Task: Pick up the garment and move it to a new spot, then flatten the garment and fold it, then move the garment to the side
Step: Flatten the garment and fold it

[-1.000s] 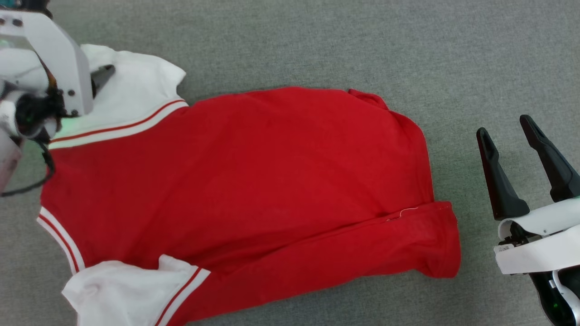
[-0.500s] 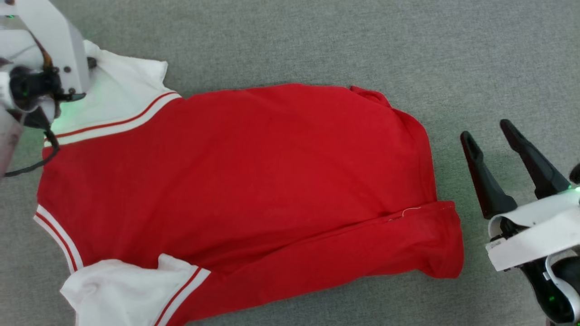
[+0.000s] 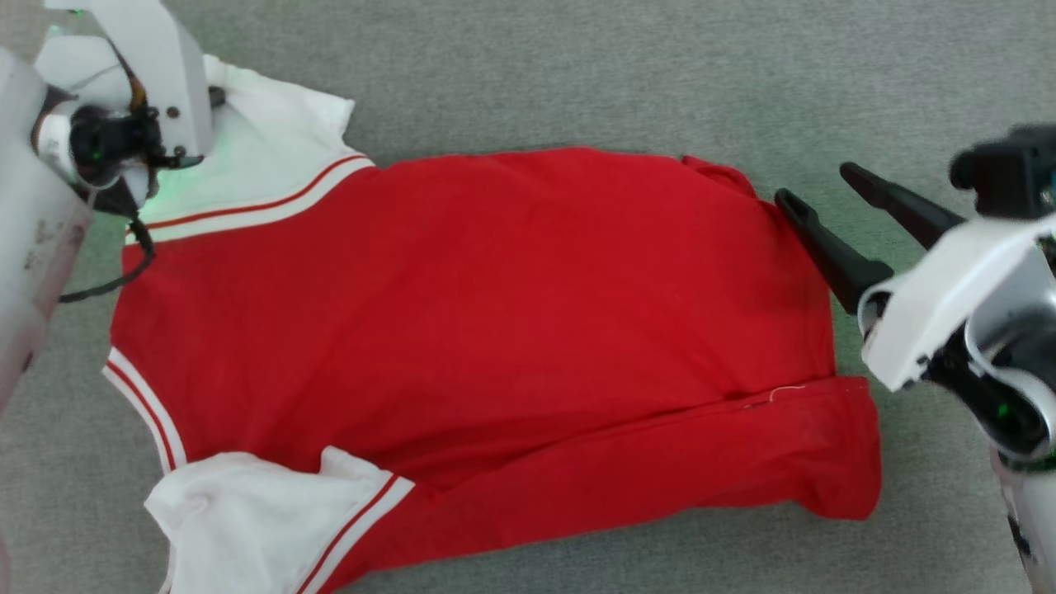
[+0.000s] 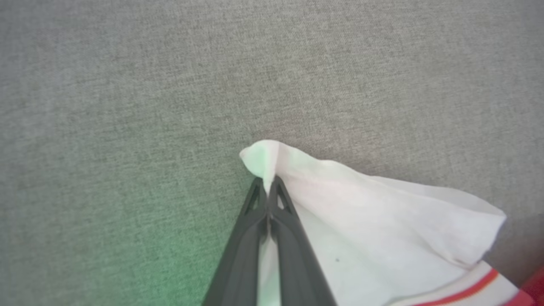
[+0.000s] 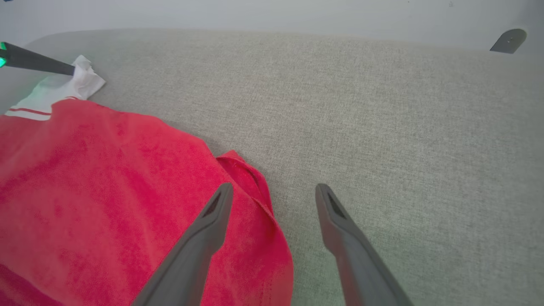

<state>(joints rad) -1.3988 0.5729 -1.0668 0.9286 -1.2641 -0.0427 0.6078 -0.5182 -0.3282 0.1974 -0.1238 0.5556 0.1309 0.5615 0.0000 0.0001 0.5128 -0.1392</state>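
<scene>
Red jersey garment (image 3: 495,313) spread flat on grey fabric surface (image 3: 577,74) | left end effector (image 4: 267,182) clenched on the corner of its white sleeve (image 4: 361,204) (far-left one) | right end effector (image 3: 813,183) released, fingers straddling the garment's far-right edge (contact unclear)
</scene>
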